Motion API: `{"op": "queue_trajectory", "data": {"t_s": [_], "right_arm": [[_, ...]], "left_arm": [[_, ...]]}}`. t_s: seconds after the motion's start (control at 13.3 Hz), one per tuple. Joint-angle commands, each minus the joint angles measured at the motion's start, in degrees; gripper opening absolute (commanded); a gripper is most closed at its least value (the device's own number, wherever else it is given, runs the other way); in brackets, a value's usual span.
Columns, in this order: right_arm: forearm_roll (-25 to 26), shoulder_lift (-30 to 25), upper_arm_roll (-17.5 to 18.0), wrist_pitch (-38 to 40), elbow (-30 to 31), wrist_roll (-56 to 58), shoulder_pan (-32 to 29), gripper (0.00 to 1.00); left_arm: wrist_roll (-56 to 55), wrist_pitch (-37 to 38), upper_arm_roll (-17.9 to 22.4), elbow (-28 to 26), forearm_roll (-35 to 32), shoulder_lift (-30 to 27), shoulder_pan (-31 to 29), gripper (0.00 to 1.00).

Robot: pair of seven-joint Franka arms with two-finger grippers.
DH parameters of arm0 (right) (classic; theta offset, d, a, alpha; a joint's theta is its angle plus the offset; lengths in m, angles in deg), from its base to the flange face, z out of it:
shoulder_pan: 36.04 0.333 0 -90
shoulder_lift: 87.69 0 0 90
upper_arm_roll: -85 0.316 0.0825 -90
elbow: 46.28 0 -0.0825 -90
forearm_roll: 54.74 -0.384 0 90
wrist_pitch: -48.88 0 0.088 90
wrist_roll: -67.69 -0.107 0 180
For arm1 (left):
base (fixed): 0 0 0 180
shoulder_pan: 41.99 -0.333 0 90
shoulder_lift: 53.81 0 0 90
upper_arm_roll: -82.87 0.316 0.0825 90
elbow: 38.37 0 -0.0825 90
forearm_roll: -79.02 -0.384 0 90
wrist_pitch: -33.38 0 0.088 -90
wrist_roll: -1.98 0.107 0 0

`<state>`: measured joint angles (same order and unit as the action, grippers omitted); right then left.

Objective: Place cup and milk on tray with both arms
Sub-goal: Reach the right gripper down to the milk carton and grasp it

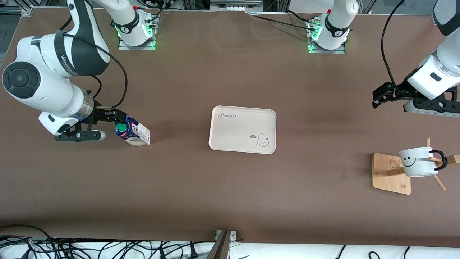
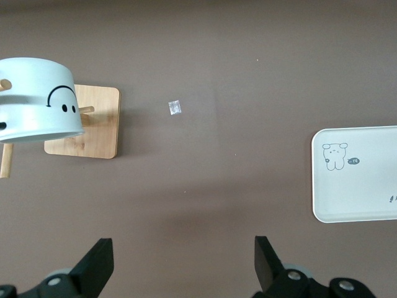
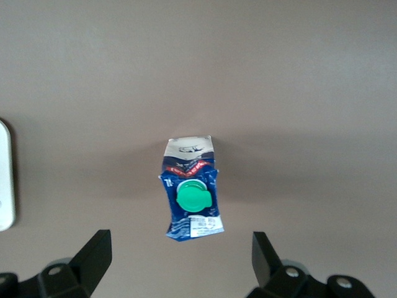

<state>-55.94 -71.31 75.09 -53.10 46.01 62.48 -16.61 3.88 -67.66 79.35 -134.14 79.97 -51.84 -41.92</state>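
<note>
Front view: cup [image 1: 418,162] hangs on wooden stand [image 1: 391,173].

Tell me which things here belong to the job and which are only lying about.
For the job:
- cup, hanging on the stand
- milk, toward the right arm's end
- tray, mid-table
- right gripper, open over the milk
- left gripper, open, above the table

Lying about:
- wooden stand under the cup
- small scrap on the table

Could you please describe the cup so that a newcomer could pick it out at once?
Look toward the left arm's end of the brown table, where a square wooden stand sits. The cup hangs on its pegs: a white mug with a black handle and a drawn smiley face.
</note>
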Motion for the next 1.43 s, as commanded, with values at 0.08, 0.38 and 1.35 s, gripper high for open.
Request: {"op": "queue_trajectory", "data": {"t_s": [0.08, 0.38, 1.35], "right_arm": [[-0.3, -0.6, 0.0, -6.0, 6.8, 2.5, -0.6, 1.00], [-1.9, -0.7, 0.0, -10.9, 12.3, 2.4, -0.6, 1.00], [-2.7, 0.3, 0.2, -17.2, 15.5, 2.1, -0.5, 0.53]], "left_arm": [[1.0, 1.4, -0.1, 2.0, -1.1, 0.8, 0.0, 1.00], [1.1, 1.4, 0.0, 2.0, -1.1, 0.8, 0.0, 1.00], [1.0, 1.4, -0.1, 2.0, -1.2, 0.8, 0.1, 1.00]]}}
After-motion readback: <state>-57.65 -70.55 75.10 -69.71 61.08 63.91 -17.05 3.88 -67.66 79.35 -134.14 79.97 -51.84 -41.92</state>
